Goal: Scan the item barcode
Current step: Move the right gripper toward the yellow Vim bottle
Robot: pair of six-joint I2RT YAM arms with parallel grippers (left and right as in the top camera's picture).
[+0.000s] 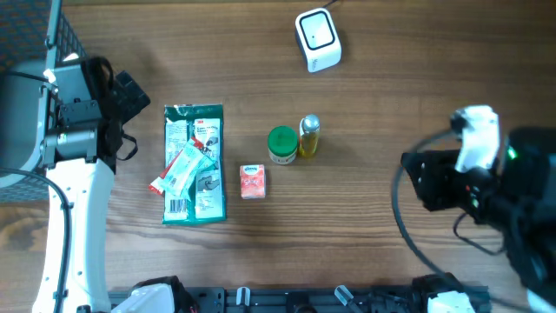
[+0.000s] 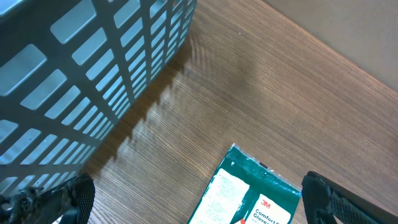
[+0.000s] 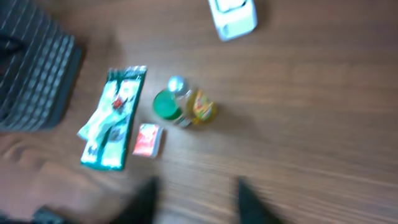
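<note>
Nothing is picked yet: the glove packet [image 1: 193,165] lies mid tabletop [image 1: 408,78], left claw [image 2: 196,190] spread, right claw [image 3: 198,196] blurred but apart and empty, so next comes gripping an item and showing its barcode to the far-edge scanner [image 1: 317,39].

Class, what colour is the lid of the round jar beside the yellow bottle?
The lid is green, which shows most clearly in the overhead view.
</note>
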